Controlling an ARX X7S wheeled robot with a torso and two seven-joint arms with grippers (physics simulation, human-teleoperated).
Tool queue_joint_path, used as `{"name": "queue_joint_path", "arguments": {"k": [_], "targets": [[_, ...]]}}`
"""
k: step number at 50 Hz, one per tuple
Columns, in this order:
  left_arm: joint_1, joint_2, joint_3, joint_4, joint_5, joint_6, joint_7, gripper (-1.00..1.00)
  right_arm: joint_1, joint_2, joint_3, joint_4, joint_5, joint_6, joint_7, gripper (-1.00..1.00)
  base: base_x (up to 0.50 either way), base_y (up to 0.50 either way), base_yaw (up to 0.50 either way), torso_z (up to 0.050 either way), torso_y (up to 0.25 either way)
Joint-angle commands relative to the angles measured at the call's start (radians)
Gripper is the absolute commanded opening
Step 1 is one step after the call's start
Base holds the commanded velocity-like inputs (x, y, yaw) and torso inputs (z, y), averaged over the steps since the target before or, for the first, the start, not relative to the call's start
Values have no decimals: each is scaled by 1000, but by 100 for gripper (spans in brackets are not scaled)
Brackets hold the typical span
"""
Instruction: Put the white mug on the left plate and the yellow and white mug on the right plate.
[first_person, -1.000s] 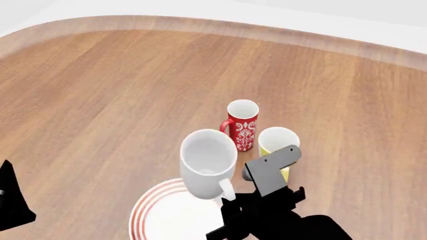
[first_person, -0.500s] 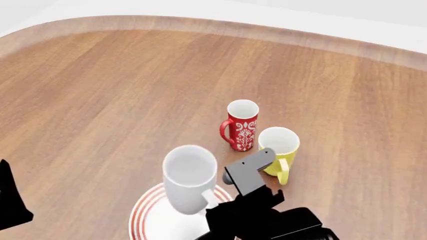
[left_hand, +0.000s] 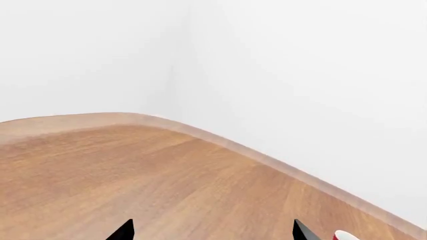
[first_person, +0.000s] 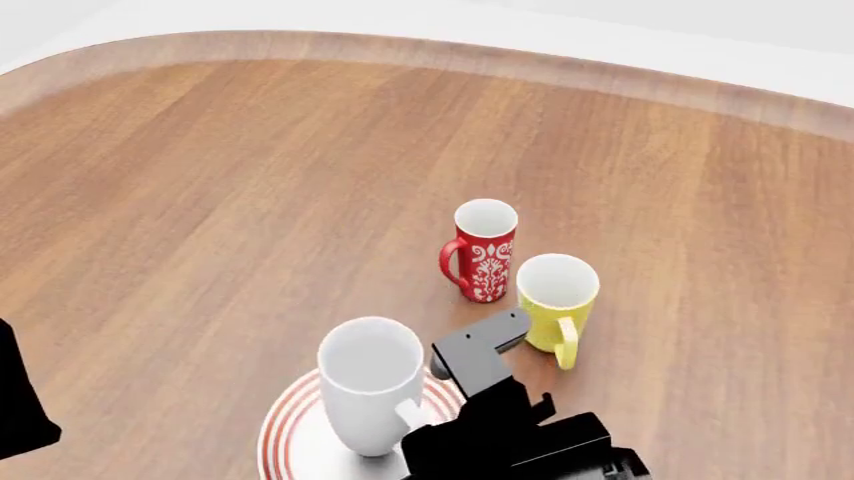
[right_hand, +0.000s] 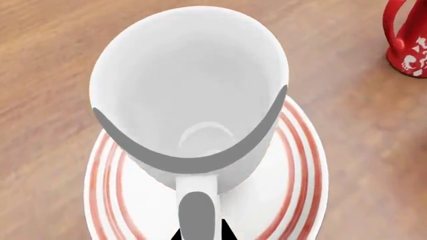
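Note:
The white mug stands upright over a red-ringed plate at the near edge of the head view. I cannot tell whether its base touches the plate. My right gripper is shut on the mug's handle, and the plate's rings show around the white mug. The yellow and white mug stands on the table to the right, apart from the arm. Only this one plate shows. My left gripper is open over bare wood with nothing between its fingertips.
A red mug with a white pattern stands just behind and left of the yellow mug, also seen as the red mug beside the plate. The wooden table's curved far edge meets a white wall. My left arm is at the near left.
My right gripper has carried the white mug left, toward me and lower, over the ringed plate. The yellow mug, earlier partly behind the arm, shows fully. The left arm has barely moved.

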Motion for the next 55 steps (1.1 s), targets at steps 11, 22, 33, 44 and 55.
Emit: {"name": "queue_joint_path", "arguments": {"k": [11, 22, 33, 44, 55], "targets": [[2, -3, 6, 0, -2, 5, -5, 100, -176, 113, 90, -413, 1, 244, 43, 100, 0, 0, 0, 0, 0], [0, -2, 19, 5, 7, 3, -14, 100, -658, 399, 312, -1604, 191, 685, 225, 100, 0, 0, 0, 0, 0], [-14, -8, 24, -20, 11, 9, -4, 100, -836, 409, 555, -1983, 242, 616, 338, 100, 0, 0, 0, 0, 0], [-27, -13, 20, -50, 8, 22, 12, 100, -740, 368, 520, -1775, 122, 418, 357, 100, 0, 0, 0, 0, 0], [-25, -16, 20, -48, 5, 27, 11, 100, -610, 302, 495, -1569, 63, 314, 390, 100, 0, 0, 0, 0, 0]]}}
